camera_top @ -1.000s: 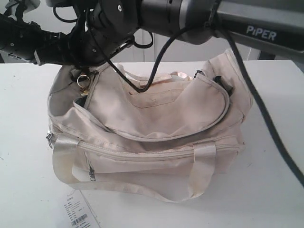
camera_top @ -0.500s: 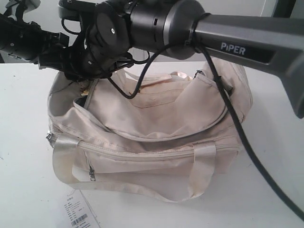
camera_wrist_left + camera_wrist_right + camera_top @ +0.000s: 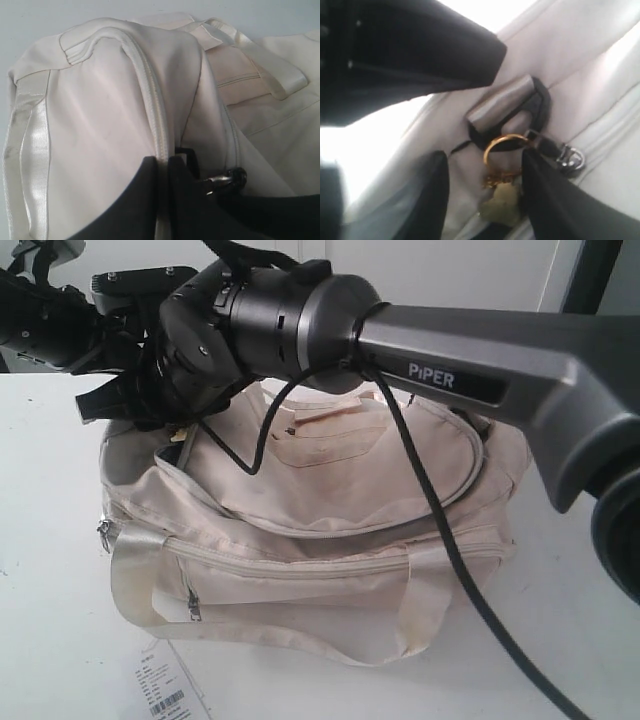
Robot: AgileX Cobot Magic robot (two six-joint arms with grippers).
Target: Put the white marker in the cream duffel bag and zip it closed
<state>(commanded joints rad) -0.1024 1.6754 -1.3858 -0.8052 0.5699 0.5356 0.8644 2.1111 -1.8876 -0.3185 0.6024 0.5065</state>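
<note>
I've got left claw (image 3: 162, 162) pinching the bag (image 3: 330, 480) end, upper left, for tension; right claw (image 3: 484, 160) spread astride the zip ring (image 3: 496, 139), gripping nothing.

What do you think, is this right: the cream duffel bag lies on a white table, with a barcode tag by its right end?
Only the side is wrong. The exterior view shows the barcode tag by the left end of the cream duffel bag, in front of it, on the white table.
</note>
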